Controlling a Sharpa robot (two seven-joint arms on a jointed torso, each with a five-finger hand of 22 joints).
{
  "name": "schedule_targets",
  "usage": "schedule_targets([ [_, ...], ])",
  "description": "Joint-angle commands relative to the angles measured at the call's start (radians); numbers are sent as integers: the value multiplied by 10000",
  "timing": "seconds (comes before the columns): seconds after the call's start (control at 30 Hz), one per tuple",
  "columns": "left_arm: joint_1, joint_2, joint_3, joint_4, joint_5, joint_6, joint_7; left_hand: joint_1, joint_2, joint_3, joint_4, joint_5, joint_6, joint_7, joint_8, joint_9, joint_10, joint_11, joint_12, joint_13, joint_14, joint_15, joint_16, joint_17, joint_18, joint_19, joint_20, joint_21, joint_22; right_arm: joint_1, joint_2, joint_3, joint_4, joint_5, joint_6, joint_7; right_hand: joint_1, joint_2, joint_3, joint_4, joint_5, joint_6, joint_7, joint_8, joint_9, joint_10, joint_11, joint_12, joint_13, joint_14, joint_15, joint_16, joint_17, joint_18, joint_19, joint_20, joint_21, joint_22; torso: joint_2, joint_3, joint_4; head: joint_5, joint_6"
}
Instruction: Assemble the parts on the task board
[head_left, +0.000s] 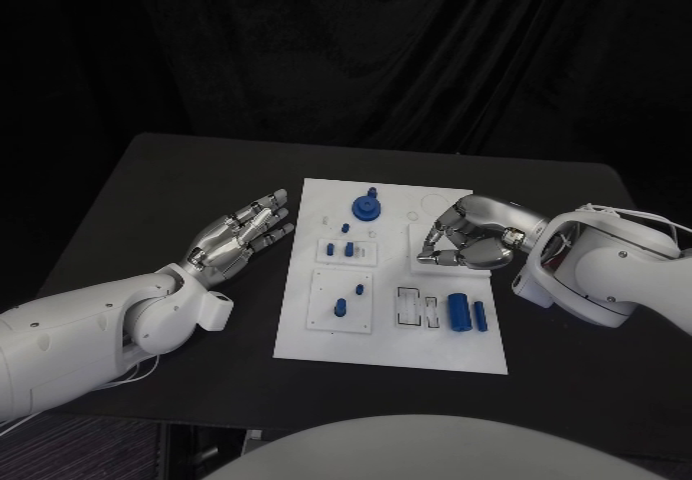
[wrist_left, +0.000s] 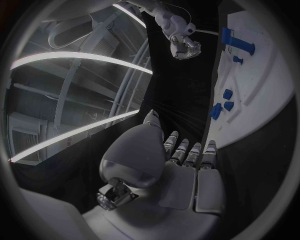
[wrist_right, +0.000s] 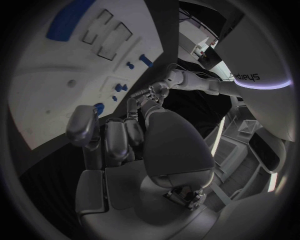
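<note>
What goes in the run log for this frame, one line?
left robot hand: open, beside task board | right robot hand: fingers curled over board, grasp unclear | blue parts: on board

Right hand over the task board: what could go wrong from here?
1. The right hand hangs curled over the task board, hiding what lies under it; a blind grasp may miss.
2. The blue round part stands well away from it but could be knocked if the hand sweeps across.
3. The left hand lies off the board, so nothing steadies the plate.

1. Right hand (wrist_right: 134, 150): fingers (wrist_right: 84, 122) curled above the board (wrist_right: 44, 90), holding nothing.
2. Board: blue parts (wrist_right: 69, 20) near rectangular slots (wrist_right: 109, 37).
3. Left hand (wrist_right: 147, 95): fingers extended, beside the board.
</note>
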Motion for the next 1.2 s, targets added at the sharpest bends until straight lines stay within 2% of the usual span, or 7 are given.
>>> schedule_targets([
  [0.03,-12,-65,12,155,47,-296,522,-24,74,-11,47,-15,92,4,59,16,43,-55,57,16,21,-18,-16,-12,56,26,34,40,2,43,-192,-1,212,-1624,1268,-2886,-531,96,-276,225,-13,-130,-136,560,651,613,-93,574,1209,391,-83,637,1175,-250,294,-38,745,1644,2,1,-1,-229,-2],
  [0.1,-8,-126,13,230,47,-372,541,-29,75,-16,46,-17,124,11,66,21,54,-58,73,19,21,-27,-17,-13,61,27,31,40,-1,59,-299,-1,335,-1769,1636,-3516,-1034,186,-460,292,37,-150,-260,1001,1186,1912,-201,1263,3066,819,-195,1359,2619,-412,616,-135,1674,1858,2,-4,-11,-330,-2],
  [0.2,-1,-208,14,323,48,-475,569,-29,75,-16,46,-17,124,11,66,21,54,-58,73,19,21,-27,-17,-13,61,27,31,40,-1,72,-397,-1,503,-1895,2170,-4319,-1480,278,-569,325,103,-186,-390,1450,1832,1957,-339,1283,3131,1089,-291,1835,3688,-632,1006,-278,2891,2152,-3,-3,-14,-467,-2],
  [0.33,7,-259,16,410,48,-629,587,-42,73,-30,46,-27,167,24,78,27,75,-67,102,24,20,-50,-17,-13,70,26,21,39,-11,77,-450,-2,636,-1964,2604,-4938,-2603,507,-735,367,107,-72,-532,1748,2424,1957,-458,1283,3131,1026,-438,1712,3382,-724,1155,-426,3426,2274,-11,6,-16,-677,-2],
  [0.5,14,-288,16,489,49,-734,600,-95,173,-24,53,-107,230,69,92,33,121,-72,173,36,14,-80,-20,-15,85,21,2,34,-35,50,-439,-5,702,-2001,2851,-5380,-2863,535,-754,371,-57,-102,-538,1729,2566,1957,-459,1283,3131,998,-461,1654,3244,-715,1132,-442,3395,2257,-9,31,-46,-907,-2],
  [0.7,15,-294,16,482,49,-725,591,-100,185,-23,52,-114,225,71,91,32,122,-67,175,35,11,-82,-22,-17,86,18,1,32,-44,-98,-365,-7,694,-2011,2825,-5487,-3048,569,-752,367,-269,-149,-514,1605,2629,1957,-440,1283,3131,1009,-474,1670,3282,-729,1148,-458,3475,2276,-8,10,3,-1054,-2],
  [1.2,16,-276,16,415,82,-672,501,-112,217,-22,47,-99,192,74,81,25,145,-23,220,43,14,-81,-20,-15,89,15,3,29,-55,-451,-277,-9,714,-2015,2832,-5538,-3596,563,-775,371,-965,17,-465,1117,2672,1957,-390,1283,3131,1011,-484,1667,3265,-756,1177,-467,3639,2310,17,16,7,-1053,-2],
])
